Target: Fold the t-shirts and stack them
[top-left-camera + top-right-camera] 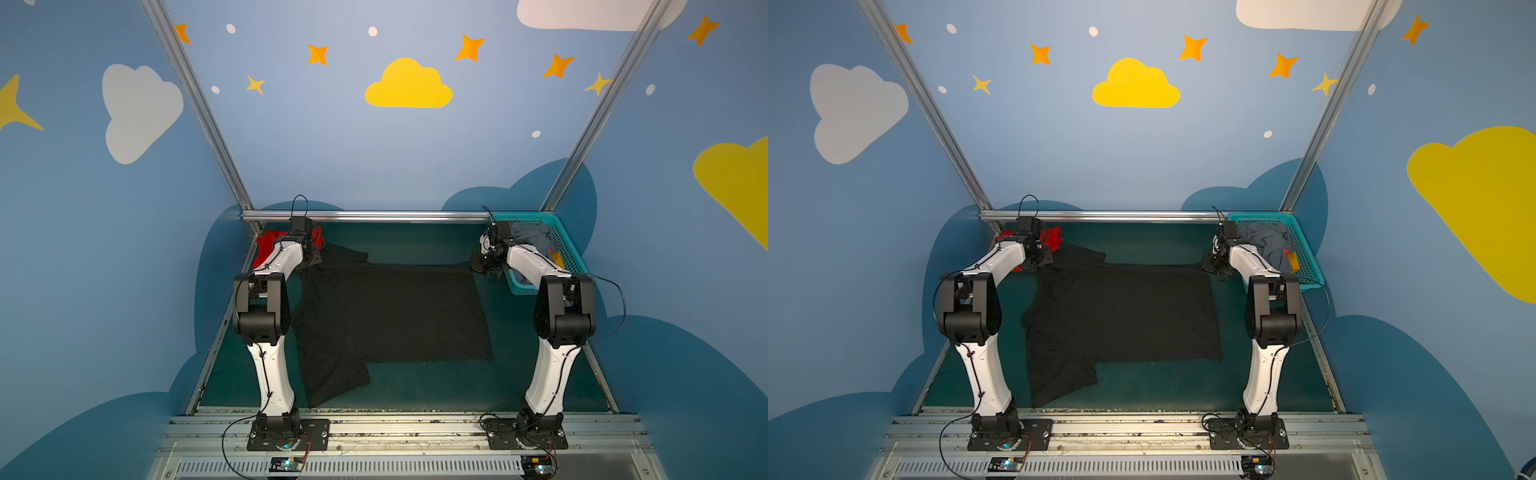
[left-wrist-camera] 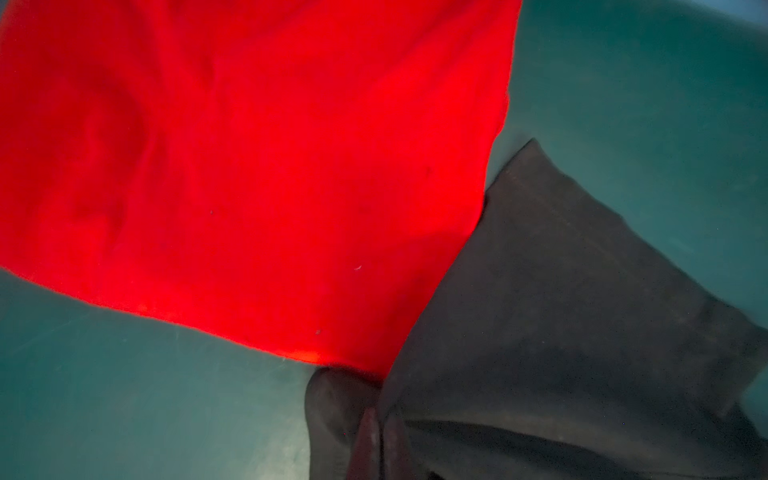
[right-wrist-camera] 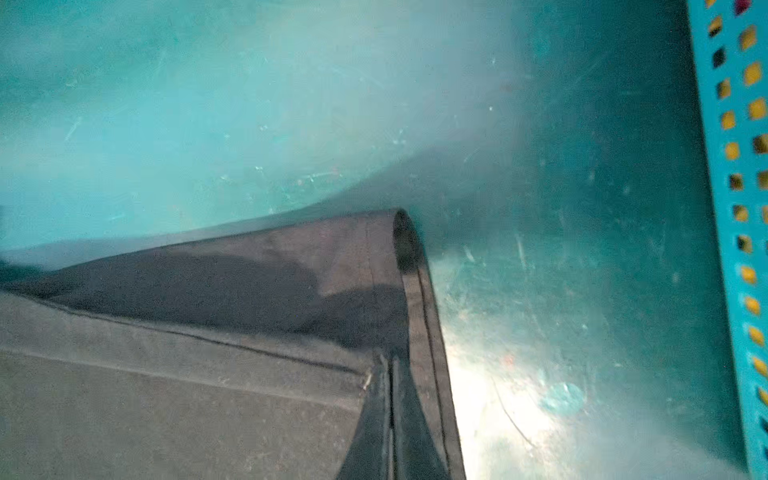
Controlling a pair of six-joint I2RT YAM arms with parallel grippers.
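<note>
A large black t-shirt (image 1: 390, 316) (image 1: 1121, 316) lies spread on the green table, showing no print. The red t-shirt (image 1: 266, 245) (image 1: 1054, 237) lies folded flat in the far left corner, partly behind my left arm. My left gripper (image 1: 313, 259) (image 1: 1044, 259) is at the black shirt's far left corner. In the left wrist view its jaws (image 2: 378, 419) are shut on black cloth (image 2: 561, 311) beside the red cloth (image 2: 249, 166). At the far right corner my right gripper (image 1: 478, 266) (image 1: 1208, 266) (image 3: 390, 370) is shut on the folded hem (image 3: 411, 291).
A teal mesh basket (image 1: 569, 253) (image 1: 1304, 249) (image 3: 735, 208) stands at the far right, just beyond my right gripper, holding grey cloth (image 1: 534, 239) and something yellow (image 1: 557, 259). A metal rail (image 1: 374, 216) bounds the table's far edge. Walls close in on both sides.
</note>
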